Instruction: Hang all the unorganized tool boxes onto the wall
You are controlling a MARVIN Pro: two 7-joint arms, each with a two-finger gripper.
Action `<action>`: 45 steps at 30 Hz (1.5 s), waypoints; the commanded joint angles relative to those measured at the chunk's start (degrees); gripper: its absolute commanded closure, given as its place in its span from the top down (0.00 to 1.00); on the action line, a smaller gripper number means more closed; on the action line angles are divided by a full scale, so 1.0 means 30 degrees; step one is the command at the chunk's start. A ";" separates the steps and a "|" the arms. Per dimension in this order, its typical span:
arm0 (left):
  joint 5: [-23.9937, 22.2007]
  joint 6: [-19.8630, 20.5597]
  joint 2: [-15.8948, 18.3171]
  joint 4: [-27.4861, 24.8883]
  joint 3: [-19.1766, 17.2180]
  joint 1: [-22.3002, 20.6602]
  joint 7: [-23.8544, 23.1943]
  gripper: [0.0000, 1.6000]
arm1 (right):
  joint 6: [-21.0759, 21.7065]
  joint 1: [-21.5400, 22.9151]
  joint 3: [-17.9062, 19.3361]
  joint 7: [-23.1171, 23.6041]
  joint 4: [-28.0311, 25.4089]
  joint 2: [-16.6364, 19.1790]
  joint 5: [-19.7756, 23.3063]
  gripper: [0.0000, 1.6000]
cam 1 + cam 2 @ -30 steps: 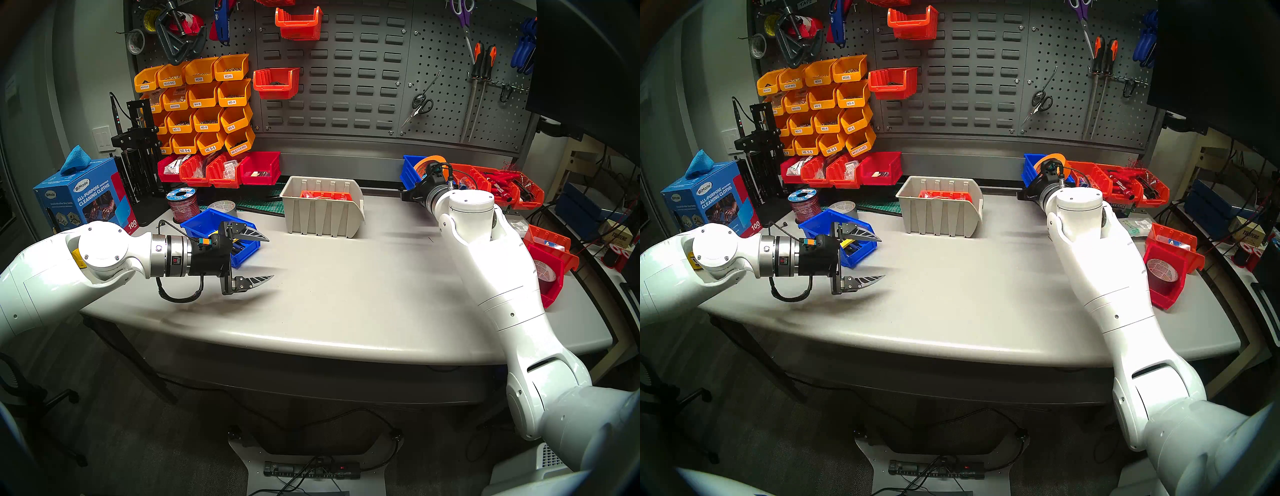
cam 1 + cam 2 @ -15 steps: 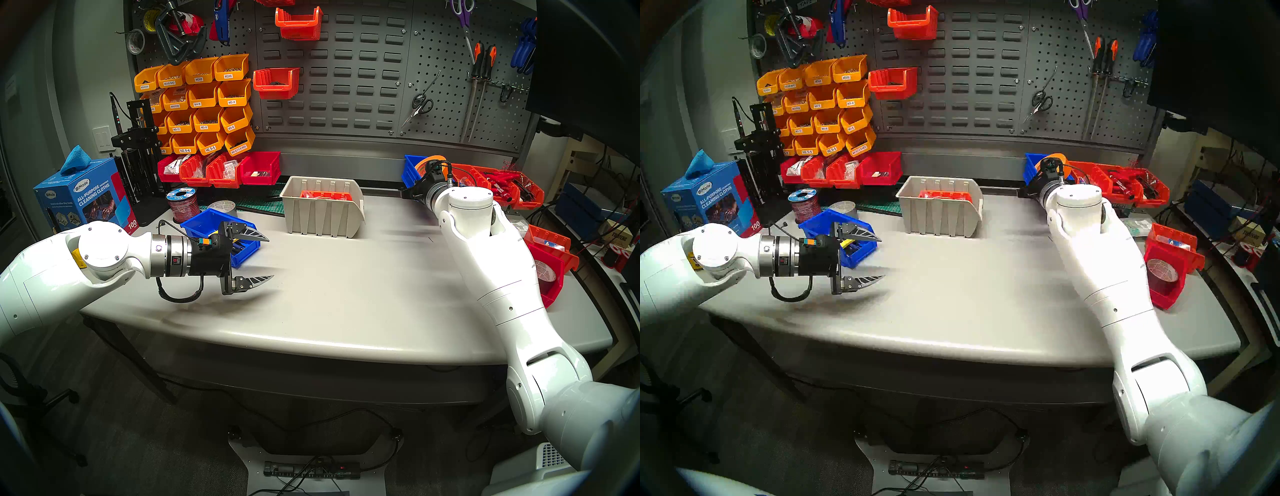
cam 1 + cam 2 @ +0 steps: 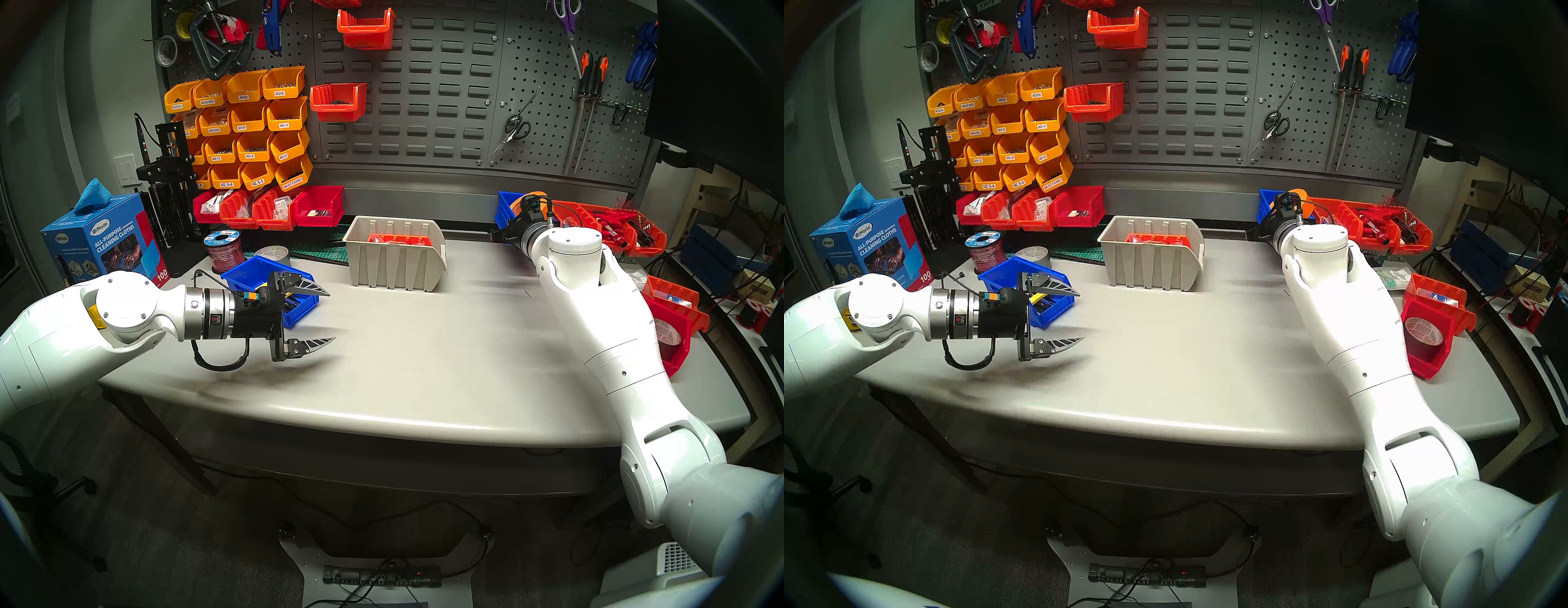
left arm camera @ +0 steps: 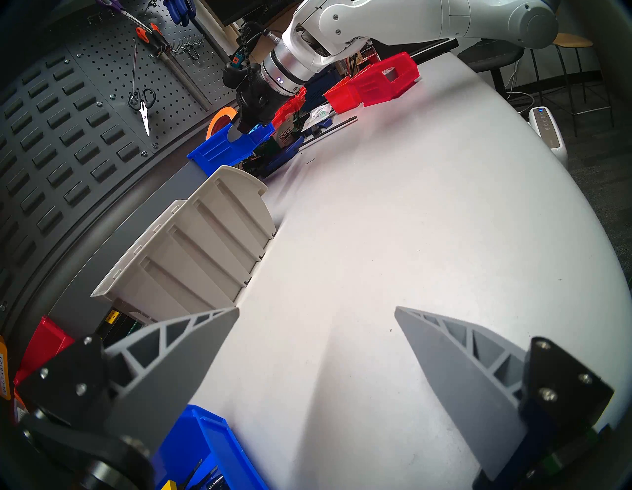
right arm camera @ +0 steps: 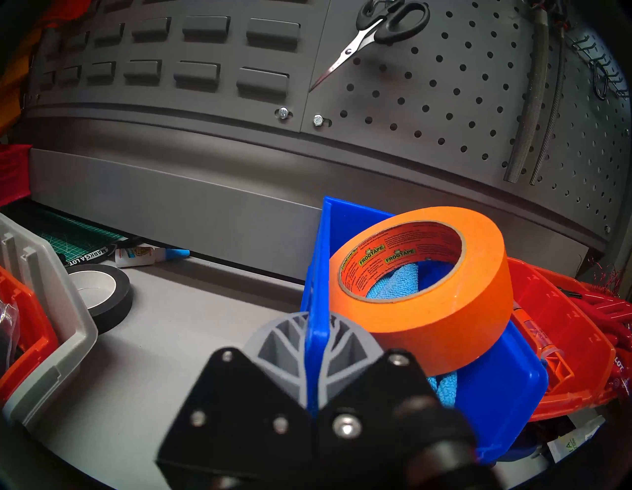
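Note:
One blue tool box (image 3: 505, 210) stands at the back right of the table, holding an orange tape roll (image 5: 424, 284) and a blue cloth. My right gripper (image 5: 316, 338) is shut on this box's left side wall, one finger inside and one outside. A second blue tool box (image 3: 248, 271) sits at the left, partly hidden by my left gripper (image 3: 331, 316), which hovers open and empty just right of it. The beige ribbed tool box (image 3: 394, 259) stands mid-table with orange-red bins inside. The slotted grey wall (image 3: 424, 85) rises behind the table.
Two orange-red bins (image 3: 365, 27) hang on the wall, with yellow labelled bins (image 3: 242, 127) to their left. Red bin rows (image 3: 271, 208) line the back edge, and red bins (image 3: 674, 335) sit at the right. A black tape roll (image 5: 99, 291) lies behind the beige box.
My right arm has shifted a little, carrying the gripped blue tool box slightly to the right. The left arm has not moved.

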 commanded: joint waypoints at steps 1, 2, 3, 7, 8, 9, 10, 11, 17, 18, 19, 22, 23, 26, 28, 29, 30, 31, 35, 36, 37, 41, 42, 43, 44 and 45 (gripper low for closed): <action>-0.0023 -0.0003 0.0026 -0.0036 -0.0175 -0.0197 0.0007 1.00 | -0.0554 0.1262 -0.0040 0.0123 0.0075 0.0214 -0.0372 0.00; -0.0023 -0.0002 0.0026 -0.0036 -0.0175 -0.0197 0.0007 1.00 | -0.0583 0.1308 -0.0062 0.0155 0.0138 0.0223 -0.0389 0.00; -0.0023 -0.0002 0.0026 -0.0036 -0.0175 -0.0197 0.0007 1.00 | -0.0610 0.1342 -0.0089 0.0191 0.0186 0.0241 -0.0408 0.00; -0.0023 -0.0001 0.0026 -0.0036 -0.0175 -0.0198 0.0006 1.00 | -0.0751 0.1483 -0.0241 0.0415 0.0407 0.0352 -0.0524 0.00; -0.0023 -0.0001 0.0026 -0.0036 -0.0176 -0.0198 0.0005 1.00 | -0.0792 0.1533 -0.0309 0.0546 0.0478 0.0412 -0.0553 0.00; -0.0023 -0.0001 0.0026 -0.0036 -0.0176 -0.0198 0.0006 1.00 | -0.0822 0.1563 -0.0332 0.0574 0.0536 0.0414 -0.0575 0.00; -0.0023 -0.0001 0.0026 -0.0036 -0.0175 -0.0198 0.0006 1.00 | -0.0845 0.1585 -0.0347 0.0609 0.0574 0.0417 -0.0592 0.00; -0.0023 -0.0001 0.0026 -0.0036 -0.0175 -0.0198 0.0006 1.00 | -0.0883 0.1614 -0.0388 0.0704 0.0611 0.0456 -0.0625 0.00; -0.0023 -0.0001 0.0026 -0.0037 -0.0176 -0.0198 0.0005 1.00 | -0.0952 0.1683 -0.0457 0.1054 0.0723 0.0505 -0.0717 0.00; -0.0023 0.0000 0.0026 -0.0037 -0.0176 -0.0198 0.0005 1.00 | -0.0964 0.1664 -0.0458 0.1080 0.0719 0.0502 -0.0742 0.00; -0.0024 0.0000 0.0026 -0.0037 -0.0176 -0.0198 0.0005 1.00 | -0.0977 0.1591 -0.0461 0.1101 0.0671 0.0514 -0.0758 0.00; -0.0025 0.0003 0.0027 -0.0037 -0.0177 -0.0200 0.0002 1.00 | -0.1012 0.1274 -0.0432 0.1186 0.0498 0.0579 -0.0782 0.00; -0.0025 0.0004 0.0027 -0.0038 -0.0177 -0.0200 0.0001 1.00 | -0.0974 0.1139 -0.0418 0.1212 0.0378 0.0623 -0.0772 0.00; -0.0026 0.0007 0.0027 -0.0038 -0.0178 -0.0201 -0.0001 1.00 | -0.0984 0.0715 -0.0354 0.1229 0.0100 0.0738 -0.0760 0.00; -0.0026 0.0007 0.0027 -0.0038 -0.0178 -0.0201 -0.0002 1.00 | -0.0919 0.0402 -0.0261 0.1184 -0.0159 0.0835 -0.0716 0.00; -0.0026 0.0008 0.0027 -0.0038 -0.0179 -0.0201 -0.0002 1.00 | -0.0857 0.0207 -0.0194 0.1148 -0.0305 0.0894 -0.0682 0.00; -0.0026 0.0008 0.0027 -0.0038 -0.0179 -0.0201 -0.0002 1.00 | -0.0858 0.0049 -0.0150 0.1140 -0.0410 0.0951 -0.0657 0.00; -0.0027 0.0008 0.0027 -0.0038 -0.0179 -0.0201 -0.0003 1.00 | -0.0782 -0.0150 -0.0094 0.1102 -0.0493 0.1001 -0.0616 0.00; -0.0027 0.0009 0.0027 -0.0039 -0.0179 -0.0201 -0.0003 1.00 | -0.0813 -0.0698 0.0055 0.1056 -0.0773 0.1129 -0.0522 0.00; -0.0027 0.0009 0.0027 -0.0039 -0.0179 -0.0201 -0.0003 1.00 | -0.0797 -0.0768 0.0090 0.1045 -0.0832 0.1134 -0.0508 0.00; -0.0027 0.0009 0.0027 -0.0039 -0.0179 -0.0201 -0.0004 1.00 | -0.0740 -0.0849 0.0156 0.1020 -0.0918 0.1126 -0.0462 0.00; -0.0027 0.0009 0.0027 -0.0039 -0.0179 -0.0201 -0.0004 1.00 | -0.0658 -0.1105 0.0362 0.0938 -0.1161 0.1092 -0.0348 0.00; -0.0027 0.0009 0.0027 -0.0039 -0.0179 -0.0201 -0.0004 1.00 | -0.0669 -0.1160 0.0394 0.0930 -0.1195 0.1089 -0.0336 0.00; -0.0027 0.0010 0.0027 -0.0039 -0.0179 -0.0201 -0.0004 1.00 | -0.0661 -0.1234 0.0462 0.0917 -0.1254 0.1060 -0.0290 0.00; -0.0027 0.0010 0.0027 -0.0039 -0.0179 -0.0201 -0.0004 1.00 | -0.0640 -0.1319 0.0508 0.0886 -0.1344 0.1043 -0.0263 0.00; -0.0027 0.0010 0.0027 -0.0039 -0.0179 -0.0201 -0.0004 1.00 | -0.0599 -0.1377 0.0552 0.0847 -0.1408 0.1013 -0.0234 0.00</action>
